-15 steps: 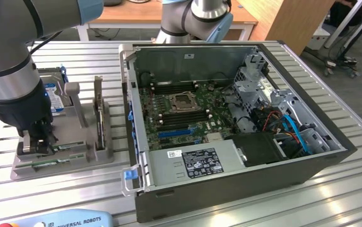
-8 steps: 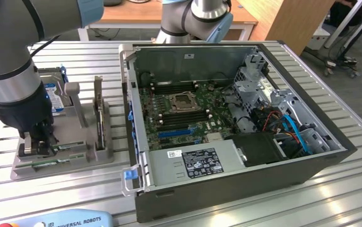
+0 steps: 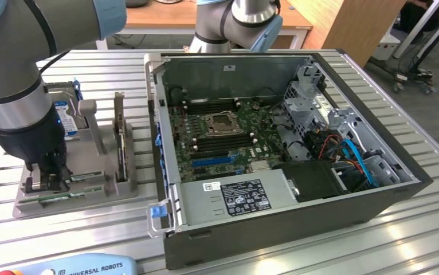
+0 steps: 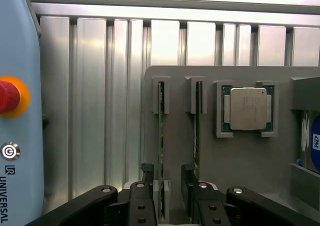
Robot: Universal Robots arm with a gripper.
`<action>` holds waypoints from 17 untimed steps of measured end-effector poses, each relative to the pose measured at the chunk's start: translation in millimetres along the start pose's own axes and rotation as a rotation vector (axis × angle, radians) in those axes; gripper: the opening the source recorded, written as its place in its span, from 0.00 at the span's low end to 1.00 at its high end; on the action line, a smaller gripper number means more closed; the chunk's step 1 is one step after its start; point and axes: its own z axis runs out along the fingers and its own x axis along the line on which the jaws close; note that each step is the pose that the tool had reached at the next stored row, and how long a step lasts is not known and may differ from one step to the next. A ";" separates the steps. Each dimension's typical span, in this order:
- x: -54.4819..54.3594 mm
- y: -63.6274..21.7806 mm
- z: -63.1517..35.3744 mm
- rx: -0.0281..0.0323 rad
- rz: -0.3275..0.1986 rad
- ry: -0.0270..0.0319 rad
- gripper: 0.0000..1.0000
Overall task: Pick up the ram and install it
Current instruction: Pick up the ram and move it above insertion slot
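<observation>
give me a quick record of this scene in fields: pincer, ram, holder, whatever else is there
pincer: open, low over the grey holder, one finger on each side of the ram
ram: on edge in its holder slot, not gripped
second stick: on edge in the neighbouring slot
processor chip: lying in a holder recess
computer case: open beside the holder, motherboard exposed

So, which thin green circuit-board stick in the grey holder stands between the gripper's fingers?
The green stick farther from the square silver processor; the open gripper straddles it. The other stick stands outside the fingers, beside the processor.
</observation>
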 end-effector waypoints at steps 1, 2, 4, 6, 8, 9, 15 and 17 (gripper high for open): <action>0.0 0.0 0.8 0.0000 0.000 0.0000 0.36; 0.0 0.0 1.6 -0.0001 0.000 0.0001 0.36; 0.1 0.0 3.1 -0.0001 0.000 0.0001 0.36; 0.1 0.0 3.3 -0.0002 0.000 0.0002 0.36; 0.1 0.0 3.4 -0.0002 0.000 0.0002 0.36; 0.4 0.0 3.4 -0.0001 0.000 0.0001 0.36; 3.6 0.0 3.4 -0.0001 0.000 0.0002 0.36; 4.2 0.1 3.9 0.0001 0.000 0.0000 0.36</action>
